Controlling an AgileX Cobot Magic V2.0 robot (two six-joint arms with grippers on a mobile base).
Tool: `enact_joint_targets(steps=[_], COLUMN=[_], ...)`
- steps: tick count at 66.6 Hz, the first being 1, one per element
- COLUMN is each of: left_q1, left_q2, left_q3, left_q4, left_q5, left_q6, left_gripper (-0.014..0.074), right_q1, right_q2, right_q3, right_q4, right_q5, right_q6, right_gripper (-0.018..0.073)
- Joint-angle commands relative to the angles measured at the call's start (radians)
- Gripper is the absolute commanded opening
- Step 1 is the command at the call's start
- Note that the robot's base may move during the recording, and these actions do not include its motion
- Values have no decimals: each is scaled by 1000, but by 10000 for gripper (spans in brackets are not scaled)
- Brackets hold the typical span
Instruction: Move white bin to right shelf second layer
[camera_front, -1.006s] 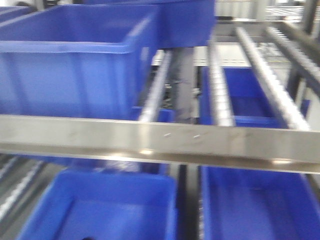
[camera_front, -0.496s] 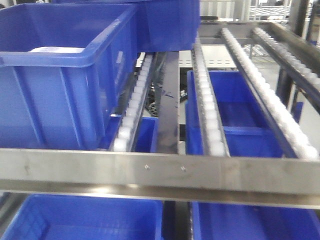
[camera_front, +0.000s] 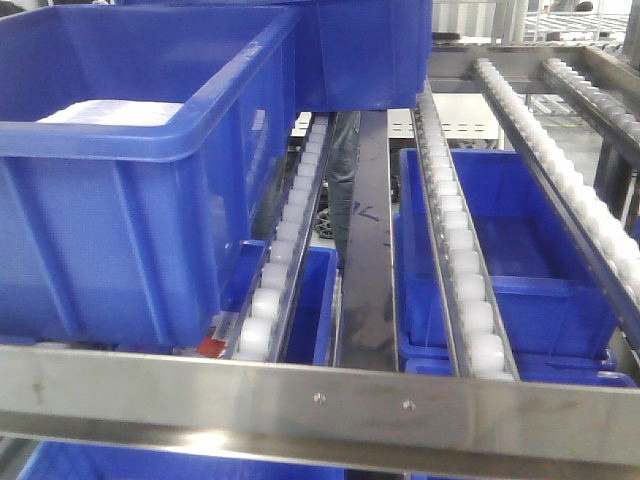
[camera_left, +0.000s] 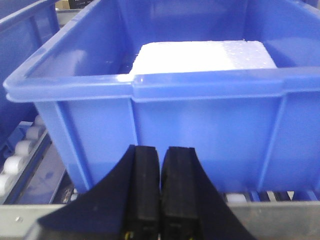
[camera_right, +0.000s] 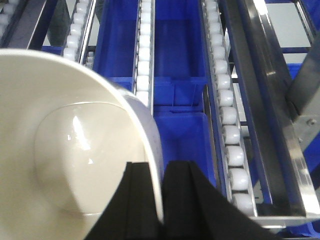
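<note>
The cream-white glossy plastic bin (camera_right: 55, 150), rounded-square with smooth tapering walls, hangs from the right gripper (camera_right: 161, 195), whose two black fingers (camera_right: 182, 200) pinch the bin's near rim, one inside the wall and one outside. In the right wrist view the bin fills the lower left and sits above the steel-framed rack level with sloping lanes of small white rollers (camera_right: 227, 120); whether its base touches the rollers cannot be told. Beside the bin, to its right, run two roller lanes between metal rails, and through the gaps lower blue plastic crates (camera_right: 175, 55) show underneath.

The left gripper (camera_left: 160, 190) has its black fingers pressed together with only a hairline seam between them, gripping nothing. It points at the near wall of a large blue plastic crate (camera_left: 200, 125) that rests on the rollers, just behind the front steel crossbar (camera_front: 320, 410). Inside this crate lies a flat white foam-like block (camera_left: 200, 55).

In the front view the large blue crate (camera_front: 130, 200) sits on the left lanes behind the crossbar, another blue crate (camera_front: 365, 50) stands farther back, and the roller lanes (camera_front: 460, 250) to its right carry nothing.
</note>
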Motion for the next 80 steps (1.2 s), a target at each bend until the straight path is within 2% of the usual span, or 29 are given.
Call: enact_joint_targets(steps=[1, 57, 63, 73, 80], left_q1=[-5, -5, -5, -5, -5], left_q2=[-14, -14, -14, -14, -14], left_q3=[37, 37, 37, 37, 37], left_q4=[0, 0, 0, 0, 0], left_q5=[-87, -87, -87, -87, -87], left_q6=[-5, -5, -5, -5, -5], left_gripper=[85, 85, 85, 85, 85], right_q1=[-5, -5, -5, -5, -5], right_q2=[5, 5, 6, 33, 104], right_q3=[-32, -32, -32, -25, -17], right_q4=[-4, -3, 10, 87, 84], right_q5=[-94, -95, -110, -130, -160], right_q6=[6, 6, 6, 6, 6], right_gripper=[49, 49, 49, 49, 49])
